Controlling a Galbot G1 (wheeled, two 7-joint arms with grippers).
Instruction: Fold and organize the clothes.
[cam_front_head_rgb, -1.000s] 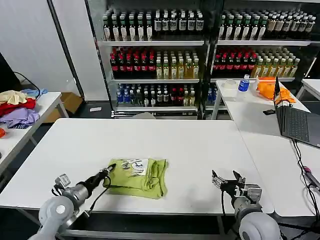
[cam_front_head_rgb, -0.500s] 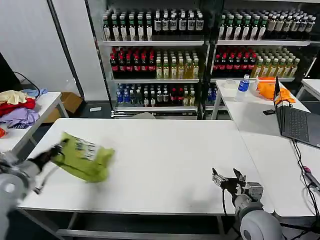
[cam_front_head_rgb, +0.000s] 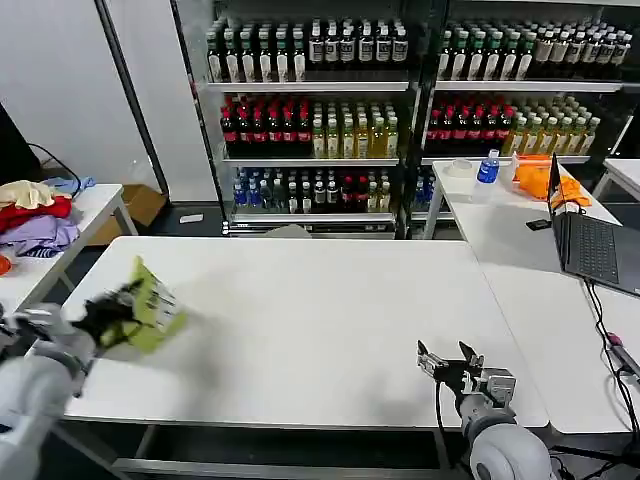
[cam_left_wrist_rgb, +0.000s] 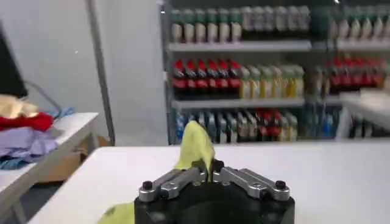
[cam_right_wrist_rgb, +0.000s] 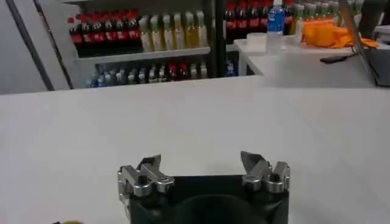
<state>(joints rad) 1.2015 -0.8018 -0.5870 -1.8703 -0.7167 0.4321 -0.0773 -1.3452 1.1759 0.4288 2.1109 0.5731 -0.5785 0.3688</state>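
Right pincer (cam_right_wrist_rgb: 206, 170) (jaws spread) over white table (cam_right_wrist_rgb: 183, 122).

Motion-blurred near desk's (cam_front_head_rgb: 300, 300) left edge: T-shirt (cam_front_head_rgb: 152, 305), bunched, printed graphic unreadable. Partly hidden behind left end effector (cam_left_wrist_rgb: 210, 172) in wrist view, lower folds cut off.

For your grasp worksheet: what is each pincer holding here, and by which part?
Left pincer is shut on the T-shirt, pinching a bunched fold of cloth; which part cannot be told. Right pincer is open, holding nothing.
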